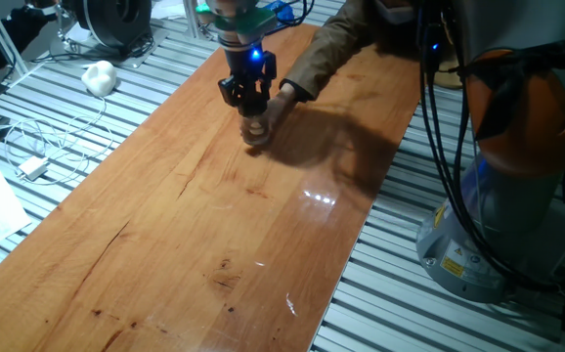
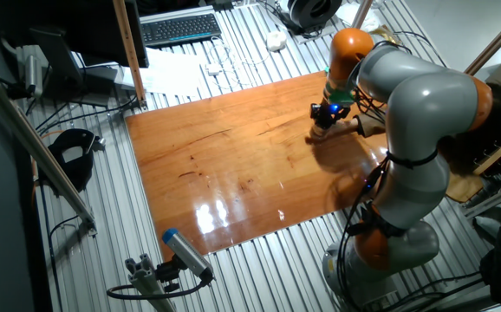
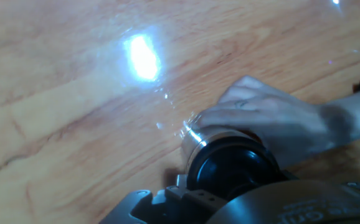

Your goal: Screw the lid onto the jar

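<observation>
Jar: I see the jar (image 3: 195, 140) standing on the worktop (image 1: 195, 215) near its far edge, steadied by a person's hand (image 3: 273, 124); contents unclear.
Lid: the lid (image 3: 233, 167) sits on the jar's mouth.
Pincer: my gripper (image 1: 251, 106) sits directly over the lid; it is part shut around it.

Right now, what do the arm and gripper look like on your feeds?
The arm is grey with orange joint bands. Black cables run down beside it. The gripper is black with a blue light above its fingers and a teal band on the wrist.
</observation>
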